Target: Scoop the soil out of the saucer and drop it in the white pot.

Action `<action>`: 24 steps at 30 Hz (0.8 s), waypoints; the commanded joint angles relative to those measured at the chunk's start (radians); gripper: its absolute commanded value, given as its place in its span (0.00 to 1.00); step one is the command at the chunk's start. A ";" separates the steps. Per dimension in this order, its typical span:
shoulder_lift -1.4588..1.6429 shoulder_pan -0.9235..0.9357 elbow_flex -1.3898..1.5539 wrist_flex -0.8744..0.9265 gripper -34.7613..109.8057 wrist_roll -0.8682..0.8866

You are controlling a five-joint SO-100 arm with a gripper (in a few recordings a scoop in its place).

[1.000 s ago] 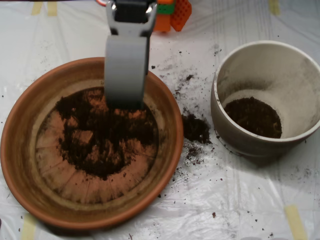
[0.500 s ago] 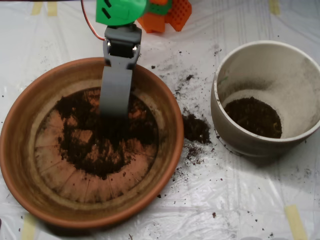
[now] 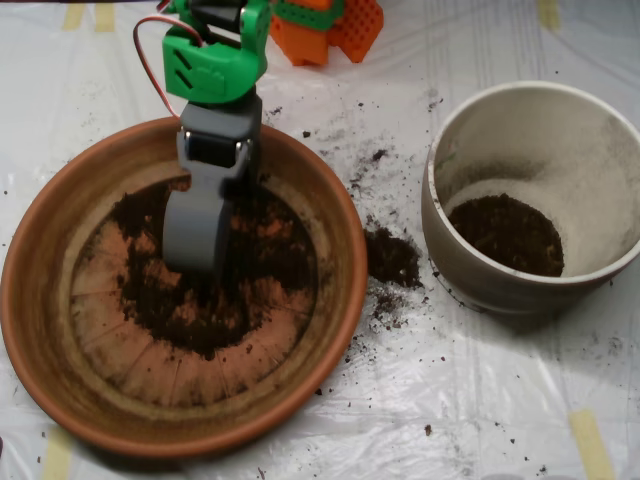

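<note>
The terracotta saucer (image 3: 40,300) fills the left half of the overhead view. Dark crumbly soil (image 3: 215,295) lies spread over the middle of its base. My grey scoop (image 3: 192,262) reaches in from the top, under a green arm part, and its tip rests in the soil near the upper middle of the saucer. At the right stands the white pot (image 3: 600,150), with a small heap of soil (image 3: 507,233) at its bottom and dusty smears on its inner wall.
A spilled clump of soil (image 3: 392,258) lies on the white plastic sheet between saucer and pot, with crumbs scattered around it. Orange plastic parts (image 3: 335,28) sit at the top edge. Tape strips (image 3: 590,443) hold the sheet down.
The scoop has swung left and further down into the saucer, its tip now deeper in the soil. The green arm part has come into view at the top.
</note>
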 commanded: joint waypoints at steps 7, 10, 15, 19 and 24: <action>-0.276 -0.043 -0.344 0.143 0.56 0.034; -0.379 -0.066 -0.471 0.199 0.56 0.055; -0.477 -0.089 -0.638 0.270 0.56 0.081; -0.534 -0.104 -0.747 0.319 0.56 0.086; -0.569 -0.115 -0.828 0.339 0.56 0.087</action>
